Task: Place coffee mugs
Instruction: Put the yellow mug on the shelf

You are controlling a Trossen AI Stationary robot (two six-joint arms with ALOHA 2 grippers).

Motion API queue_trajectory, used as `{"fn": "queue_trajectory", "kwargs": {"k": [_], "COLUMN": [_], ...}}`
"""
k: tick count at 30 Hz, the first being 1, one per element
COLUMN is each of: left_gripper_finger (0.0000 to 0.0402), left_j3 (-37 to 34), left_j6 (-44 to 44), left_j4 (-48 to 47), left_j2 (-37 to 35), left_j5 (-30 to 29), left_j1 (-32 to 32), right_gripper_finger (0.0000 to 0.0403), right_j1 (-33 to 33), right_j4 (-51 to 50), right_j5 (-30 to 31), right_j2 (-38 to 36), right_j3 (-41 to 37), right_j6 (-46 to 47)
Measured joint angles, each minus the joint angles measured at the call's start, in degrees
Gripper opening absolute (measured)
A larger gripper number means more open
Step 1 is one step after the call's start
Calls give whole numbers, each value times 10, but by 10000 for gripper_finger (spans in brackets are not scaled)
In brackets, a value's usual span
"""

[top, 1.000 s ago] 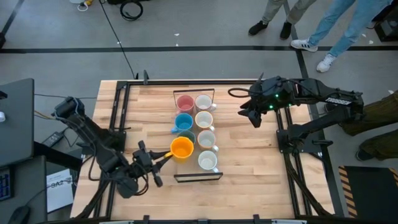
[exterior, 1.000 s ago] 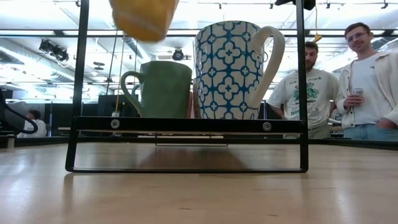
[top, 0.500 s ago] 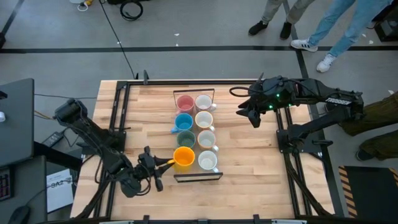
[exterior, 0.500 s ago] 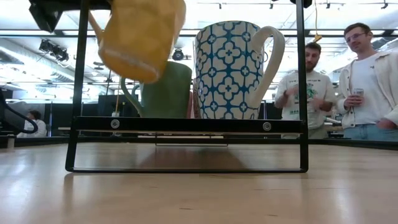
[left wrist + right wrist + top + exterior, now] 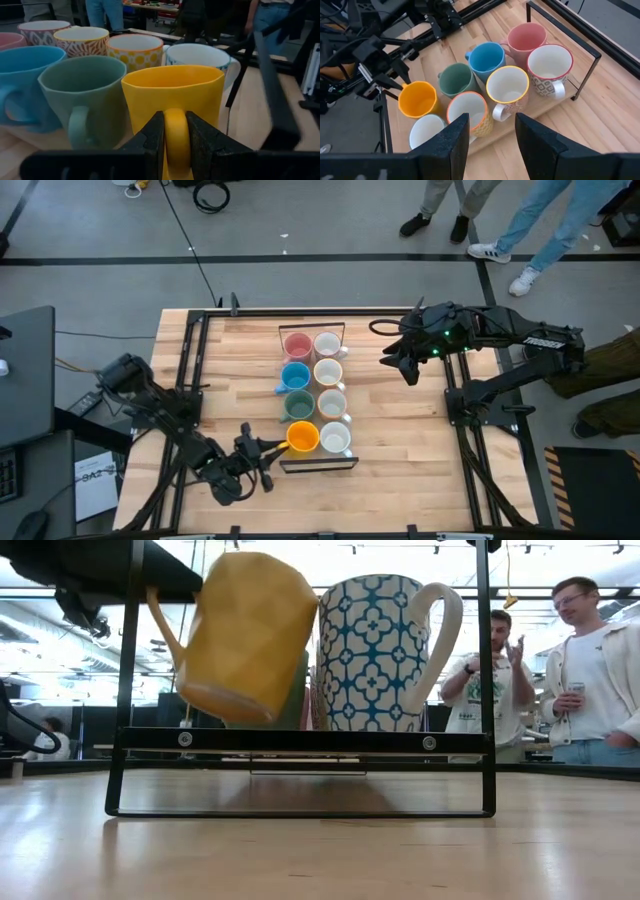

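Note:
Eight coffee mugs stand in two rows in a black wire tray point(image 5: 318, 465). Pink point(image 5: 297, 345), blue point(image 5: 295, 375) and teal point(image 5: 298, 404) mugs fill the left row, and white patterned mugs point(image 5: 330, 388) fill the right row. My left gripper point(image 5: 270, 447) is shut on the orange mug point(image 5: 302, 437) at the left row's near end. In the low view the orange mug point(image 5: 245, 635) hangs tilted beside the blue-patterned white mug point(image 5: 380, 650). My right gripper point(image 5: 405, 365) hovers open over the table's right side, away from the tray. My left gripper pinches the orange mug's handle point(image 5: 176, 131) between its two fingers point(image 5: 152, 142), one on each side of the loop. The fingers come about level from the table's left. The mug hangs tilted, with its base point(image 5: 225, 705) above the tray's near rail.
The tray's tall black frame posts point(image 5: 484, 670) stand at its near corners, close to the orange mug. Bare wood lies left and right of the tray point(image 5: 230, 370). People stand beyond the table's far edge point(image 5: 590, 670).
My left gripper has moved toward the table's near edge and down, still shut on the orange mug's handle. The mug has gone from over the teal mug to the near end of the left row. It has dropped into the low view and hangs tilted.

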Motion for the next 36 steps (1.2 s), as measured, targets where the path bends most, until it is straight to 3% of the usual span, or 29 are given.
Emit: {"fn": "queue_trajectory", "kwargs": {"k": [13,23,36], "left_gripper_finger": [72,76,79], "left_j3": [0,0,0], "left_j6": [11,13,14], "left_j4": [5,-11,-15], "left_j2": [19,18,18], "left_j5": [20,86,89], "left_j1": [3,4,4], "right_gripper_finger": [164,165,165], "right_j1": [0,0,0], "right_j4": [0,0,0], "right_j5": [0,0,0], "right_j2": [0,0,0], "right_j3": [0,0,0], "right_j6": [0,0,0]}}
